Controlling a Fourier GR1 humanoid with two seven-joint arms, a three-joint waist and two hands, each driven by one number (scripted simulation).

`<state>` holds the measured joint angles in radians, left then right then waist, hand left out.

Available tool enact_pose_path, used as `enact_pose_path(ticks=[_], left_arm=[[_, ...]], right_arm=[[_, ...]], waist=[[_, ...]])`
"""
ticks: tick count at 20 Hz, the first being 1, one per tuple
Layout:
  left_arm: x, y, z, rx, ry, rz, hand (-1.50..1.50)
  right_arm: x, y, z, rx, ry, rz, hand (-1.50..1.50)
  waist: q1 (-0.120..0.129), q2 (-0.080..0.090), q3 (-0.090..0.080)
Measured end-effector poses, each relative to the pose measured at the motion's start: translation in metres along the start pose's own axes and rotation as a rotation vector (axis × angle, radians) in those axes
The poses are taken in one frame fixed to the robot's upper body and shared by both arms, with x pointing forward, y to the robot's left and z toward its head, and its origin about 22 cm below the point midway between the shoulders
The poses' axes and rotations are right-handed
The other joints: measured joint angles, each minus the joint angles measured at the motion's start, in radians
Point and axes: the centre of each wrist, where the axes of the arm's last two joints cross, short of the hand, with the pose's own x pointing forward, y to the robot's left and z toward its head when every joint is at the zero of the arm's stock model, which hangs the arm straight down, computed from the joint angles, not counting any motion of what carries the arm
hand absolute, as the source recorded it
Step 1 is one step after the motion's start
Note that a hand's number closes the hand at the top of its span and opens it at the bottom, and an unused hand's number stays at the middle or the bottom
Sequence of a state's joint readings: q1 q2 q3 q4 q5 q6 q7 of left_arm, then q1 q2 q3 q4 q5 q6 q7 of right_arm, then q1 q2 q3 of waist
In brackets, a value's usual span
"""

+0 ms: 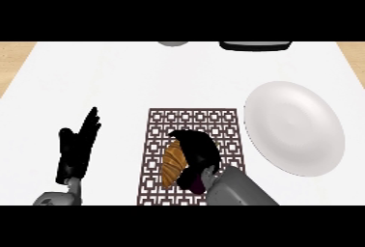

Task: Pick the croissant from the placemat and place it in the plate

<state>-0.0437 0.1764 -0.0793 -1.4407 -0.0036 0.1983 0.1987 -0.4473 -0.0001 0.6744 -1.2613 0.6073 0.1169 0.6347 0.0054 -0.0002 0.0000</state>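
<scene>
White counter (143, 77): placemat (160, 144) centre-front, croissant (171, 166) on it, right hand (196, 152) curled round it. Plate (294, 126) right edge. Left hand (77, 144) resting open, left-front. Step: grasp; next, lift & carry to plate.

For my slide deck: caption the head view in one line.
Right robot hand curls over the croissant on the placemat, plate at its right, left robot hand resting open.

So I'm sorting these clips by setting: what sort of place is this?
Probably a kitchen or dining counter set for food: a white plate sits beside a patterned placemat with a croissant on it, which the right hand curls over. The left hand rests open.
</scene>
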Motion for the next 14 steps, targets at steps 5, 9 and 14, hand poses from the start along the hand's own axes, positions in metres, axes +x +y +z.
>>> enact_pose_path(ticks=[5, 9, 14], left_arm=[[0.001, -0.003, -0.001, 0.007, 0.007, 0.005, 0.00], [-0.004, 0.001, -0.001, 0.007, 0.007, 0.005, 0.00], [0.001, 0.001, 0.003, 0.004, 0.005, 0.005, 0.00]], right_arm=[[-0.001, 0.004, 0.001, -0.052, -0.051, 0.045, 1.50], [-0.002, 0.003, -0.006, -0.098, -0.063, 0.069, 1.50], [-0.004, 0.000, -0.007, -0.237, -0.018, 0.094, 1.50]], waist=[[-0.001, -0.003, 0.000], [0.000, -0.003, 0.000], [-0.001, -0.002, 0.000]])
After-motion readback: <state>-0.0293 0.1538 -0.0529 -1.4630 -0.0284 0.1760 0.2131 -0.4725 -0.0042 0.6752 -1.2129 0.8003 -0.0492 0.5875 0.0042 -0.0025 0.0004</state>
